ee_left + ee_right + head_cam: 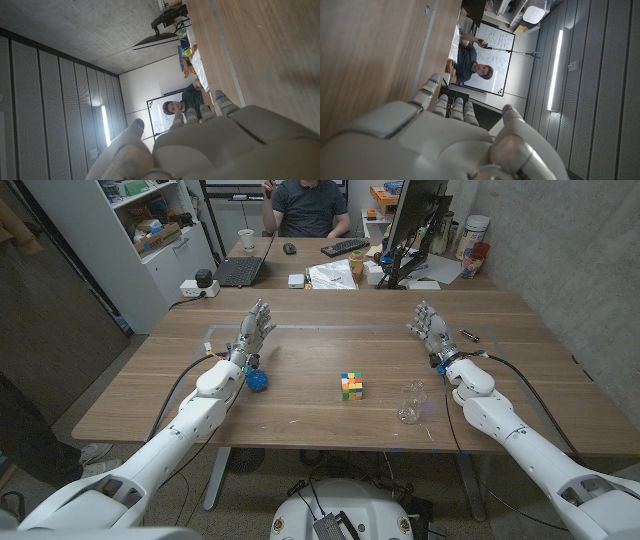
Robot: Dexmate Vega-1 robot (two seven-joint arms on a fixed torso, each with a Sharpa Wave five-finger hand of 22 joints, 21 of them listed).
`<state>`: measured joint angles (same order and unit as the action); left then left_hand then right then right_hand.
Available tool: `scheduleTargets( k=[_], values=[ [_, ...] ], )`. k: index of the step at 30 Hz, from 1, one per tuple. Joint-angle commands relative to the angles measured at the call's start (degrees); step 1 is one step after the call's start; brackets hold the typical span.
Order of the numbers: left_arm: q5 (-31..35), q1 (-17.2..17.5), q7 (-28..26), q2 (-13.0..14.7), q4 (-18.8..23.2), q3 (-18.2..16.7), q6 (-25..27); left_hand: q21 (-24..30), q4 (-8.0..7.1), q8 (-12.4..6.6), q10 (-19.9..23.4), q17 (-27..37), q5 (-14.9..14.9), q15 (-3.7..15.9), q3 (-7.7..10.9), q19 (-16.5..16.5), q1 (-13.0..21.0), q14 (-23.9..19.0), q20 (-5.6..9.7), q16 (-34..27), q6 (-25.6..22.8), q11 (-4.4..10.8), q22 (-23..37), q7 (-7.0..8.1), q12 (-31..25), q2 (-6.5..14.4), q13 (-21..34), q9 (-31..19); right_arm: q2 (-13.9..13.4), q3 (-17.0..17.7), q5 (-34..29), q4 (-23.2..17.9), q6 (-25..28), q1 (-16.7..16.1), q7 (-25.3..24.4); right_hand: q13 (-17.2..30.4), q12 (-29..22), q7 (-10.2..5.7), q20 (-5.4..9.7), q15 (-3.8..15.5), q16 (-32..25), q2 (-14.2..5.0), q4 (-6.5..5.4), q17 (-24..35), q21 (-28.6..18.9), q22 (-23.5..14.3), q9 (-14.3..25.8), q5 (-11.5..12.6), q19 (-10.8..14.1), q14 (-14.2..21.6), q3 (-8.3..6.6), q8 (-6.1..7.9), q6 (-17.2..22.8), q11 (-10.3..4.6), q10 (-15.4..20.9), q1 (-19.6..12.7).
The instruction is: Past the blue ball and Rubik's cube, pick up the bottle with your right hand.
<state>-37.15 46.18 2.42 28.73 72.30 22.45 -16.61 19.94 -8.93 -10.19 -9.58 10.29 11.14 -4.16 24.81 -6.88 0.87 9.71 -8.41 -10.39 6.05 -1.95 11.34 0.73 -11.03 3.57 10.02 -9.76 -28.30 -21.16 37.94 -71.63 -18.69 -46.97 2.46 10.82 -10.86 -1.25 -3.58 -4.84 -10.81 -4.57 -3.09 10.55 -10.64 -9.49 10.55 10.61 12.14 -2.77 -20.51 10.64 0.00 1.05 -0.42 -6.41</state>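
Observation:
A clear plastic bottle [410, 402] stands on the wooden table [330, 350], right of the Rubik's cube [351, 386]. A blue ball [259, 380] lies further left, just beside my left wrist. My right hand [430, 328] is held open beyond and right of the bottle, fingers apart and pointing away, holding nothing; its palm [445, 145] shows in the right wrist view. My left hand [254, 328] is open too, raised past the blue ball; its palm [220, 145] shows in the left wrist view.
A small dark object [470, 335] lies right of my right hand. A second desk behind holds a laptop [240, 270], keyboard [344, 247], monitor [410, 220] and papers [335, 275]. A person [310, 205] sits there. Tape lines [300, 326] mark the table.

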Motion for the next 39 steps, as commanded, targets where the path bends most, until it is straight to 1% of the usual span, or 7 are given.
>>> scheduleTargets(
  k=[1,12,16,25,31,37,39],
  values=[
    [-0.4,-1.6,-0.1,0.1,-1.3,1.7,0.1,0.3,-0.11,-0.24,-2.6,0.1,0.2,0.02,0.29,0.1,0.0,2.9,-0.4,-0.4,0.4,-0.02,0.2,-0.09,-0.3,0.7,0.3,-0.2,0.8,-0.3,0.1,4.7,-3.7,1.9,-0.7,0.2,-0.5,-0.71,-0.34,-0.87,-0.6,-0.01,0.18,0.2,-0.5,-0.3,0.2,0.3,0.6,0.7,-0.33,0.45,0.3,0.56,0.2,-0.5],
    [-0.6,-2.0,-0.3,0.6,-1.2,2.7,-0.3,0.3,-0.1,-0.24,-2.6,0.1,0.2,-0.02,0.17,0.1,0.0,2.9,-0.38,-0.4,0.4,-0.01,0.2,0.0,-0.3,0.7,0.3,-0.2,-1.5,-0.1,-2.1,2.9,-5.3,1.0,-4.4,0.2,-0.8,-0.79,-1.41,-1.55,-0.8,0.61,1.12,0.0,-0.8,-0.3,0.2,0.3,1.5,2.0,-0.33,0.63,0.9,0.66,1.2,-1.3],
    [-0.8,-1.8,-0.5,0.7,-0.8,2.8,-0.3,0.3,-0.1,-0.25,-2.5,0.1,0.2,-0.03,0.13,0.1,0.0,2.9,-0.39,-0.3,0.4,-0.04,0.2,-0.02,-0.3,0.7,0.3,-0.2,-3.5,0.0,-3.4,0.7,-5.3,0.0,-5.6,0.2,-0.8,-0.93,-1.55,-1.55,-0.9,0.97,1.47,0.0,-0.9,-0.3,0.2,0.2,1.8,2.2,-0.26,0.79,1.3,0.63,1.4,-1.6],
    [-1.0,-1.6,-0.6,1.0,-0.2,3.2,-0.5,0.2,-0.1,-0.26,-2.5,0.1,0.2,-0.08,0.04,0.1,0.0,3.0,-0.38,-0.3,0.3,0.02,0.2,0.01,-0.3,0.7,0.3,-0.2,-6.9,0.6,-5.8,-2.8,-6.8,-1.5,-6.8,0.2,-0.9,-0.9,-2.4,-1.77,-0.9,2.17,2.44,0.0,-0.9,-0.3,0.2,0.2,2.3,2.6,0.03,0.88,1.8,0.58,1.9,-2.3],
    [-1.0,-1.6,-0.1,1.1,0.0,3.6,-0.6,0.2,-0.1,-0.24,-2.5,0.1,0.2,-0.05,-0.04,0.1,0.0,2.9,-0.37,-0.3,0.3,0.01,0.2,0.05,-0.3,0.6,0.3,-0.2,-9.4,1.3,-7.7,-6.3,-7.0,-3.0,-8.3,0.2,-0.9,-0.99,-2.56,-1.84,-0.8,2.75,2.95,0.0,-0.9,-0.3,0.2,0.1,2.5,2.7,0.16,0.9,1.9,0.54,2.1,-2.6],
    [-1.0,-1.2,-0.4,1.3,0.7,3.7,-0.8,0.2,-0.1,-0.23,-2.6,0.1,0.2,-0.06,-0.11,0.1,0.0,3.0,-0.39,-0.3,0.4,-0.07,0.2,0.03,-0.3,0.6,0.3,-0.2,-11.2,2.2,-9.5,-8.5,-9.4,-4.4,-8.6,0.2,-0.9,-1.17,-2.7,-1.68,-0.8,3.15,3.34,0.0,-0.9,-0.3,0.2,0.1,2.6,2.9,0.24,0.91,2.0,0.53,2.1,-3.0],
    [-0.8,-1.1,-0.4,1.5,0.9,3.7,-0.9,0.2,-0.1,-0.23,-2.5,0.1,0.2,-0.11,-0.14,0.1,0.0,2.9,-0.4,-0.3,0.4,-0.04,0.2,0.03,-0.3,0.6,0.3,-0.2,-12.1,2.8,-10.7,-10.2,-9.3,-5.3,-10.0,0.3,-0.9,-1.18,-2.74,-1.67,-0.9,3.27,3.49,0.0,-0.9,-0.3,0.2,0.2,2.7,3.0,0.26,0.93,2.1,0.48,2.2,-3.1]
  ],
)
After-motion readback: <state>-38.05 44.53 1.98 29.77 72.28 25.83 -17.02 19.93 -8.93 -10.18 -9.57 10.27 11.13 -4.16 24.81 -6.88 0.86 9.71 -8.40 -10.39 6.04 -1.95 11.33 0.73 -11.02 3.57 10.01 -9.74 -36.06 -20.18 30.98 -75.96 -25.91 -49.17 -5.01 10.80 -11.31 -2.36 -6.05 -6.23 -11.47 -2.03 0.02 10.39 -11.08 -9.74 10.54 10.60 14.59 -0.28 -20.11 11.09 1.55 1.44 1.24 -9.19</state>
